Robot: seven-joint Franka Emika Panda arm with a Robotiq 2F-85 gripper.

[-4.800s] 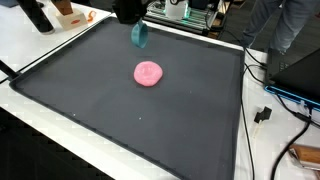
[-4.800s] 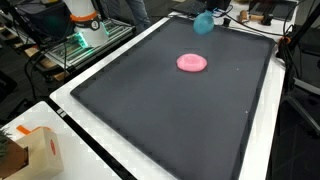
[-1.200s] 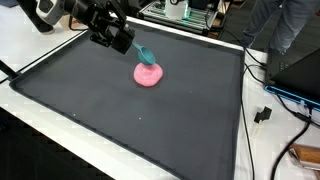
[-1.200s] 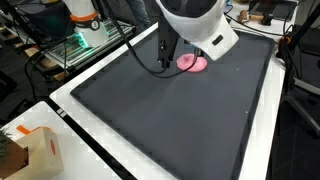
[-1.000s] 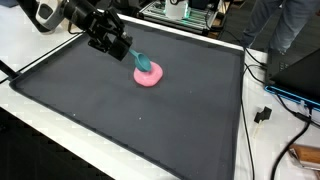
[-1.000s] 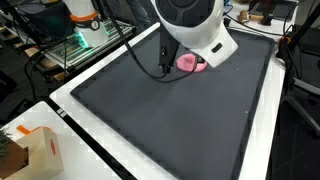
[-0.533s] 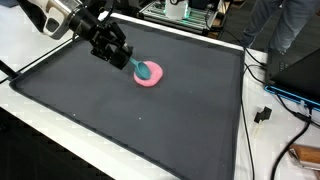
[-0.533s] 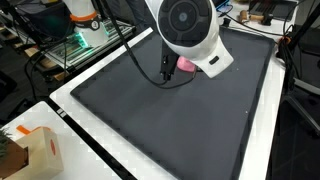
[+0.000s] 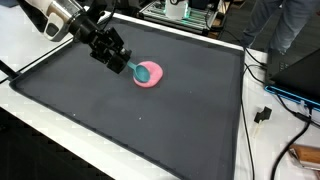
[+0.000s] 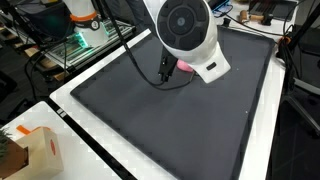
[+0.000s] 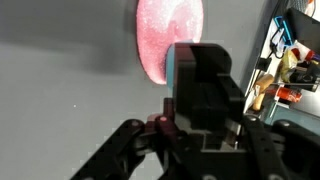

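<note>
the fingers (image 9: 123,63) are clamping the handle of a teal spoon (image 9: 142,70), about half open around it, and the arm (image 9: 75,22) is reaching in low from the far corner of the dark mat (image 9: 120,120). the spoon is pointing away from the fingers at a slant, and its bowl end is lying over the near edge of the pink dough (image 9: 151,75). whether the bowl is actually touching the dough or hanging just above it is not something the pictures are showing clearly.

the pink dough is sitting flat on the mat, toward the far side and roughly midway across. in an exterior view the big white wrist housing (image 10: 186,35) is covering most of it, so only a pink sliver (image 10: 186,66) is peeking out beside the black cable. in the wrist view the black mount of the fingers is filling the lower middle, and the dough (image 11: 165,35) is showing beyond it at the top edge.

the mat (image 10: 150,120) is covering most of the white worktop (image 9: 40,45). a cardboard box (image 10: 35,150) is standing on a separate white table beside the worktop, well apart from the dough, and cables (image 9: 265,110) are trailing along the worktop beside the mat.
</note>
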